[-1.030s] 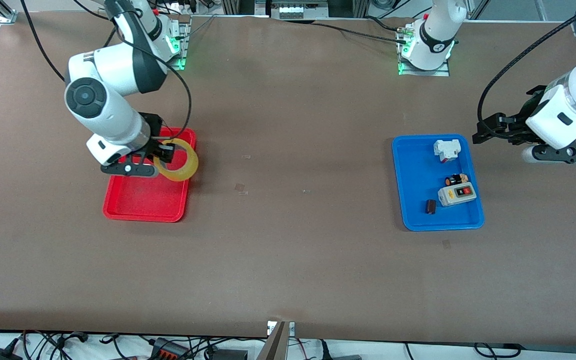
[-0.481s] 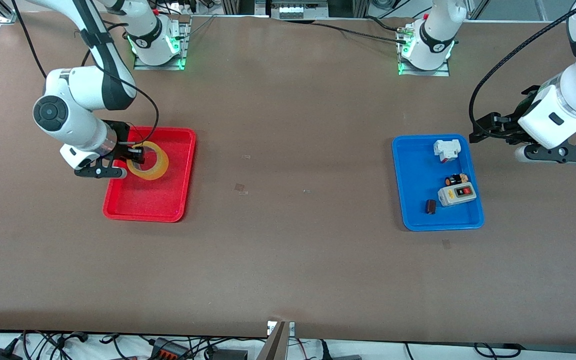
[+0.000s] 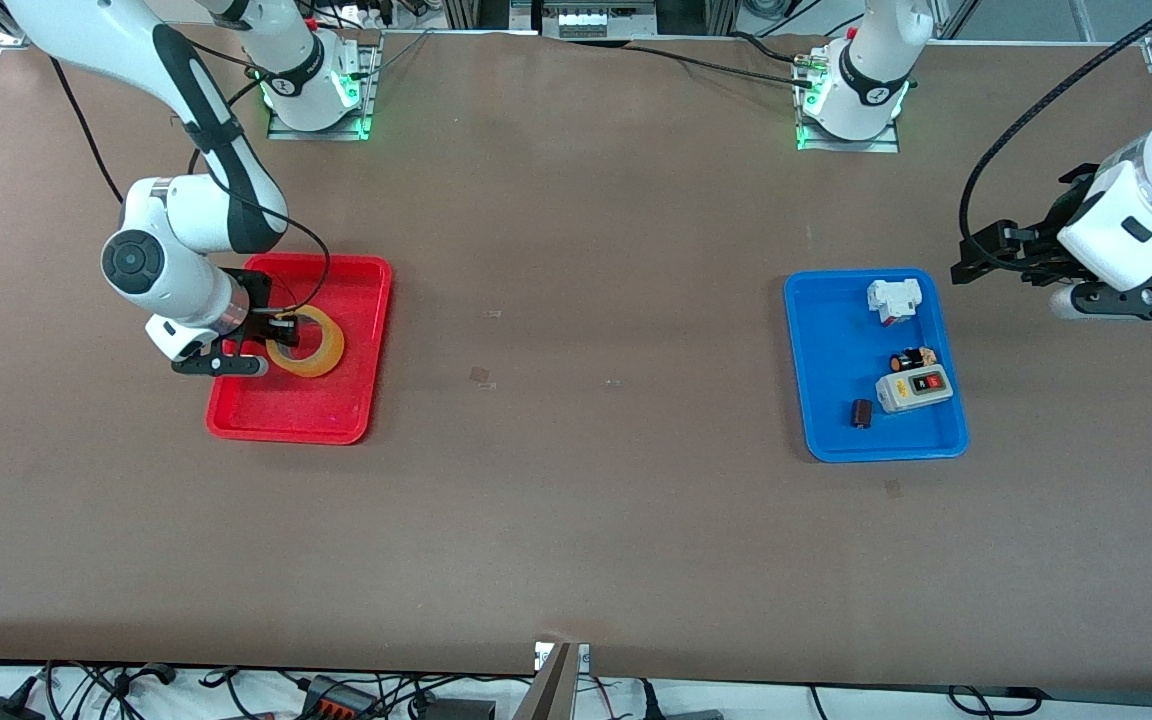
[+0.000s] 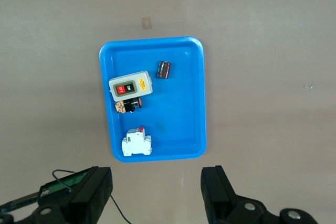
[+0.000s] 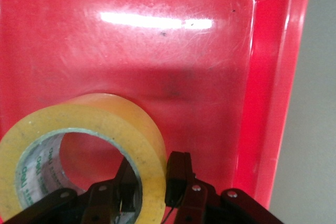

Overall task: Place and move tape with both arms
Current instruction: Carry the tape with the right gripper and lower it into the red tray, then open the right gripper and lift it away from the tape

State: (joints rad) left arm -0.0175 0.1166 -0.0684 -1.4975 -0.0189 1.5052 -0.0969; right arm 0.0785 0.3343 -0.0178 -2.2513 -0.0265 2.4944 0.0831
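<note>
Two arms | right end effector [image 3: 274,330] grips tape [image 3: 307,342] in red tray [image 3: 288,418] | left end effector [image 4: 157,192] spread, waiting

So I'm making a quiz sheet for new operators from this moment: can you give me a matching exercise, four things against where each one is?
Things:
1. tape
2. grey switch box
3. left claw
4. white breaker

Places:
A. in the blue tray, near its edge farthest from the front camera
B. over bare table beside the blue tray, open
C. in the right claw, over the red tray
D. in the blue tray, nearer the front camera than the breaker

Pairs: 1-C, 2-D, 3-B, 4-A
</note>
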